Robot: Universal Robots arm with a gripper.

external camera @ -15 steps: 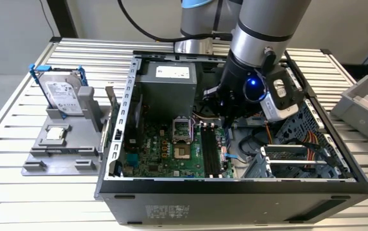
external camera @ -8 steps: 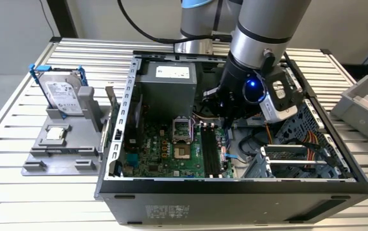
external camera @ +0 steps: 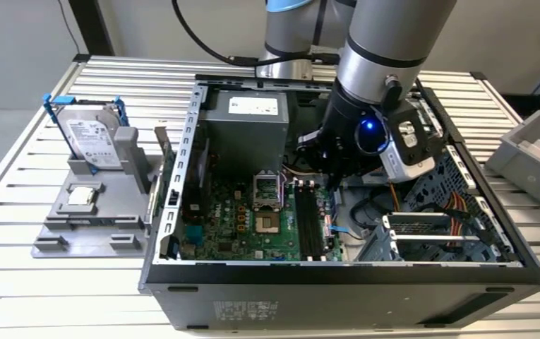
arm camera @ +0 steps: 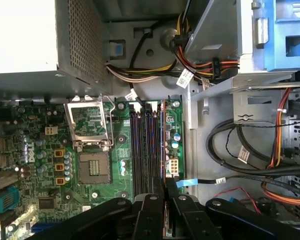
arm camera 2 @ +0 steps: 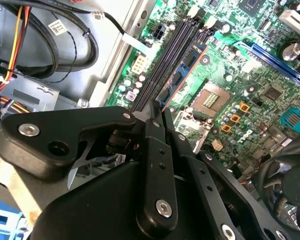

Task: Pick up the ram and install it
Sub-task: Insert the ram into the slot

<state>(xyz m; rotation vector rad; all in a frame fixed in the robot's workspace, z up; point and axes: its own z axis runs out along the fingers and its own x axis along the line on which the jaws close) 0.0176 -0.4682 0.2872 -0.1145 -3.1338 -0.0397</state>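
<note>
The claw (arm camera: 166, 197) is pinched shut on the thin blue ram (arm camera: 163, 145), which stands on edge just past its tips over the long black slots (arm camera: 145, 150), so I think it should go down straight and gently.

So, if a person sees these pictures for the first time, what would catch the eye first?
Probably the big grey robot arm reaching down into the open computer case in the exterior view. Next, in both wrist views, the black gripper shut on the ram, a thin blue stick standing edge-on over the long black memory slots of the green motherboard.
</note>
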